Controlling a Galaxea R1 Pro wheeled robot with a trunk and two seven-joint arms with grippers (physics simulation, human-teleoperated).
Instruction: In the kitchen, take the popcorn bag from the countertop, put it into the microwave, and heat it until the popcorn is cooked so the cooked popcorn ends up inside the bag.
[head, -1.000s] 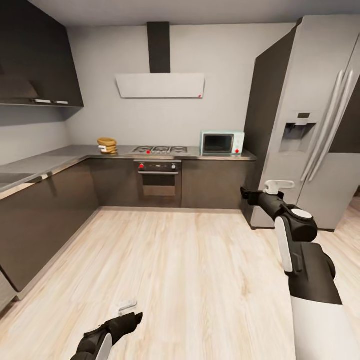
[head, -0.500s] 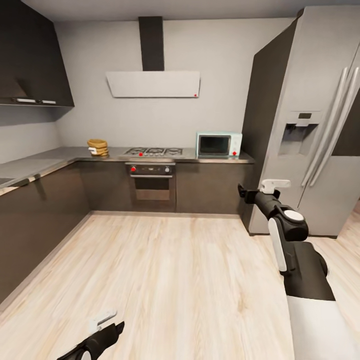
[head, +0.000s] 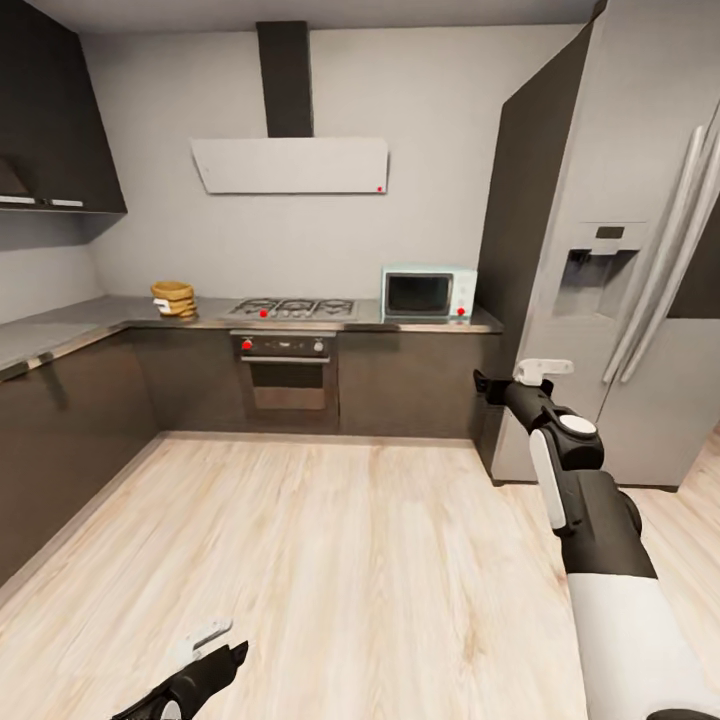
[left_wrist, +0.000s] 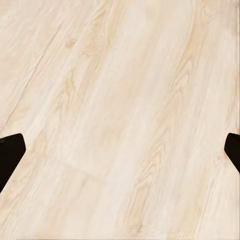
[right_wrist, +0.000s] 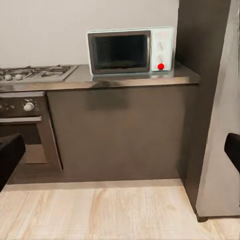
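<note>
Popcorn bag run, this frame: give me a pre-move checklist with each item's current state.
1. Popcorn bag on the countertop, beside the hob: ok.
2. Microwave located, door shut: ok.
3. Left gripper open, nothing between the fingers: ok.
4. Right gripper open, facing the microwave: ok.
5. Bag within reach: not ok, wood floor lies between.
6. Popcorn inside the bag: cannot tell.

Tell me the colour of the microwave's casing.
Pale mint-blue, with a dark glass door; the microwave shows best in the right wrist view.
</note>
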